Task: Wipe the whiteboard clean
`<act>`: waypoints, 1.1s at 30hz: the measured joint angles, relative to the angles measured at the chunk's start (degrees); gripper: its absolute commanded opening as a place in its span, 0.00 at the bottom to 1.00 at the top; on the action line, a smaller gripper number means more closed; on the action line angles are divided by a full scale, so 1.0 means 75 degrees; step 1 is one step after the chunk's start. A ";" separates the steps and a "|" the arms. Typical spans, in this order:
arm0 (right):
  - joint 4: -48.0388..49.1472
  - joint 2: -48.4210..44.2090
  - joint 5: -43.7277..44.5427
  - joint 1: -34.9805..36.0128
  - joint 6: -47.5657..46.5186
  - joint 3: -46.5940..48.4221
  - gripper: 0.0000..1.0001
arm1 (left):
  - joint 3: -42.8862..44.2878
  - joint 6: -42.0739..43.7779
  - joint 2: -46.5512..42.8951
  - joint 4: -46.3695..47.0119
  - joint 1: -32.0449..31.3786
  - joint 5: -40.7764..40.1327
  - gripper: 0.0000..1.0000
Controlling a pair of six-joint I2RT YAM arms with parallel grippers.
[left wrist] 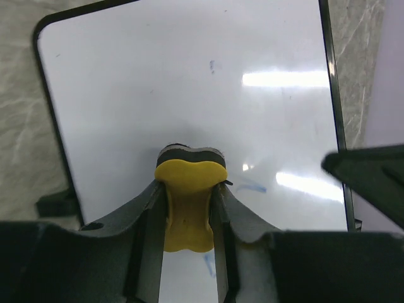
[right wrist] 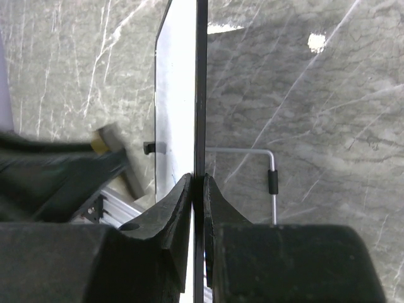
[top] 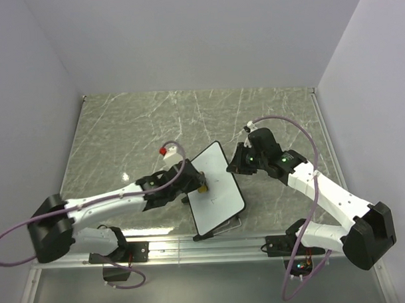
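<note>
The whiteboard (top: 217, 187) stands tilted on its wire stand in the middle of the table. It fills the left wrist view (left wrist: 189, 95), with faint blue marks low on its face. My left gripper (top: 194, 186) is shut on the yellow bone-shaped eraser (left wrist: 188, 205), whose black pad presses against the board face. My right gripper (top: 235, 165) is shut on the board's right edge; in the right wrist view the thin black frame (right wrist: 201, 95) runs edge-on between the jaws of my right gripper (right wrist: 198, 183).
The grey marble table (top: 122, 128) is walled at the back and sides. The board's wire stand (right wrist: 271, 180) rests on the table behind it. An aluminium rail (top: 192, 241) runs along the near edge by the arm bases.
</note>
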 measured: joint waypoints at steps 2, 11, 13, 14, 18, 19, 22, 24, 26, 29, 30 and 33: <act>-0.0090 -0.0070 -0.0020 0.0020 0.0017 -0.0003 0.00 | 0.0163 0.0189 0.0586 0.0493 0.0137 0.0239 0.00; -0.0580 -0.0560 -0.0006 0.0044 0.0052 -0.0184 0.00 | 0.0644 0.0793 0.1766 0.2573 0.0621 0.2072 0.00; -0.0600 -0.0644 -0.0023 0.0055 0.0093 -0.0242 0.00 | 0.0845 0.0854 0.1915 0.2906 0.0673 0.2573 0.00; -0.0612 -0.0679 -0.0029 0.0061 0.0105 -0.0256 0.00 | 0.0976 0.0886 0.2014 0.3051 0.0685 0.2841 0.00; -0.0726 -0.0714 0.0020 0.0070 0.0122 -0.0259 0.00 | 0.1309 0.0938 0.2162 0.3220 0.0603 0.3290 0.00; -0.0769 -0.0714 0.0015 0.0070 0.0125 -0.0259 0.00 | 0.1309 0.0933 0.2142 0.3209 0.0560 0.3276 0.00; -0.0860 -0.0714 0.0015 0.0070 0.0125 -0.0259 0.00 | 0.1177 0.0866 0.2049 0.3177 0.0417 0.3144 0.00; -0.0880 -0.0714 -0.0020 0.0070 0.0125 -0.0254 0.00 | 0.0871 0.0790 0.1871 0.3191 0.0323 0.2970 0.00; -0.0886 -0.0691 0.0032 0.0076 0.0093 -0.0236 0.00 | 0.0396 0.0664 0.1641 0.3150 0.0251 0.2862 0.00; -0.0915 -0.0632 0.0122 0.0067 0.0079 -0.0230 0.00 | -0.0300 0.0478 0.1268 0.3223 0.0207 0.2684 0.00; -0.0918 -0.0629 0.0122 0.0067 0.0067 -0.0224 0.00 | -0.0484 0.0423 0.1163 0.3223 0.0224 0.2614 0.00; -0.0935 -0.0624 0.0143 0.0067 0.0041 -0.0221 0.00 | -0.0962 0.0274 0.1023 0.3386 0.0428 0.2433 0.00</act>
